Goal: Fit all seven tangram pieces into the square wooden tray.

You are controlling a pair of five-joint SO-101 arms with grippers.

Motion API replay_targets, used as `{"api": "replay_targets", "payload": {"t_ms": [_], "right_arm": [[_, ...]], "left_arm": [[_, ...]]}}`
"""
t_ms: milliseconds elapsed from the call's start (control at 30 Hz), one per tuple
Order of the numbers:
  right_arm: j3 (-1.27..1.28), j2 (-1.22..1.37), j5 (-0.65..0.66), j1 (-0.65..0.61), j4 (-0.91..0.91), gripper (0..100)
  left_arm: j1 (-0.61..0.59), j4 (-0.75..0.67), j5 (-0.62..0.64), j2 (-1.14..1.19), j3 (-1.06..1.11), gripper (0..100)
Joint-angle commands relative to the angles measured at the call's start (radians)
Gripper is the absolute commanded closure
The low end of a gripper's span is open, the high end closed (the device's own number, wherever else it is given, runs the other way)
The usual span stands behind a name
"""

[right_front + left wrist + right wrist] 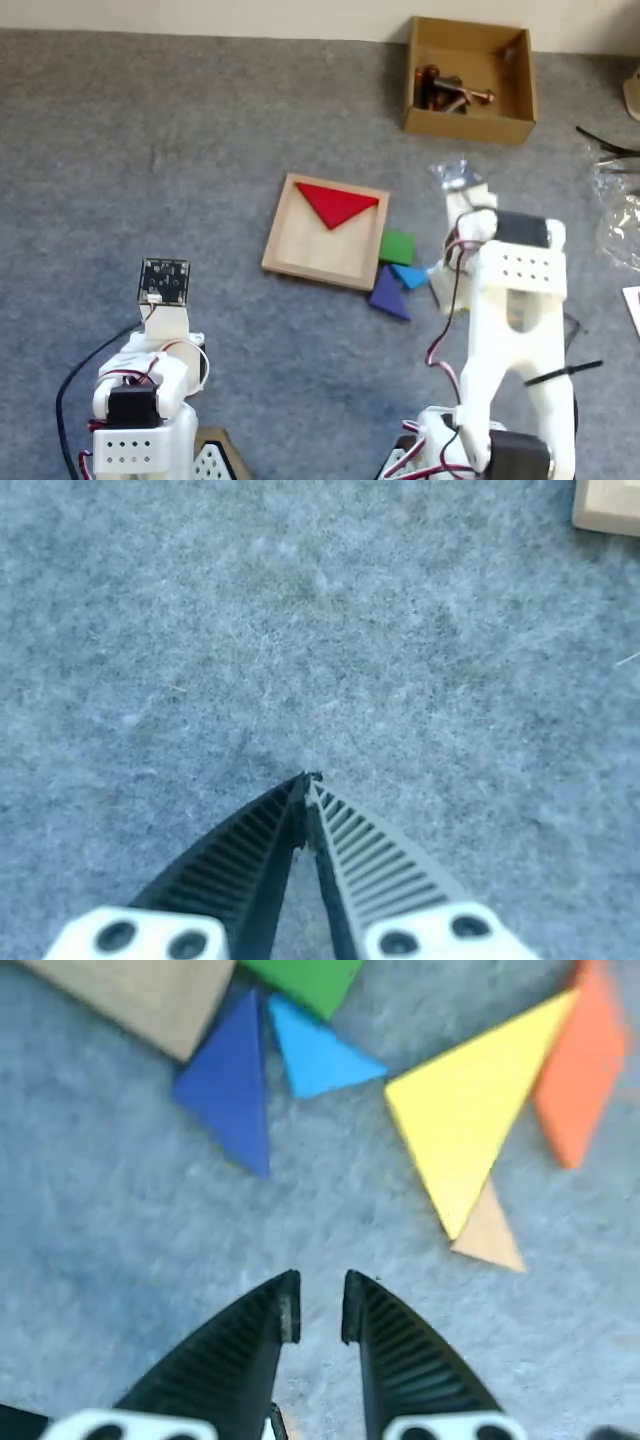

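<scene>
The wooden tray [305, 258] is sitting mid-frame in the high view, with the red triangle [337, 203] lying in its upper part. I'm holding my right gripper [320, 1310] slightly parted near the yellow triangle [470, 1110]. I reckon I should be widening first, then straddling its straight edges. My left gripper [308, 780] is resting pressed together.

Pale wood tray [310, 250] that held a red triangle [335, 203], green square [397, 246], light blue triangle [315, 1052], dark blue triangle [232, 1085], yellow triangle [465, 1115], orange piece [585, 1060], tan triangle [488, 1238], tabletop [150, 150] was mottled grey, brown cardboard box [470, 122]
</scene>
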Motion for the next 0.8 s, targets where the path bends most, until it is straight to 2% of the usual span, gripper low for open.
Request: {"api": "replay_targets", "payload": {"t_ms": [0,333,500,767], "right_arm": [[-0.16,0.076,-0.043,-0.01,0.039,91.8],[-0.371,0.394,-0.055,0.033,0.031,91.7],[-0.467,0.553,-0.135,0.041,-0.005,91.7],[-0.552,0.662,-0.16,0.081,-0.01,91.7]], "left_arm": [[-0.013,0.005,-0.003,-0.005,0.022,99],[-0.013,0.005,-0.006,-0.005,0.022,99],[-0.008,0.005,-0.005,-0.005,0.022,99],[-0.008,0.005,-0.003,-0.005,0.022,99]]}}
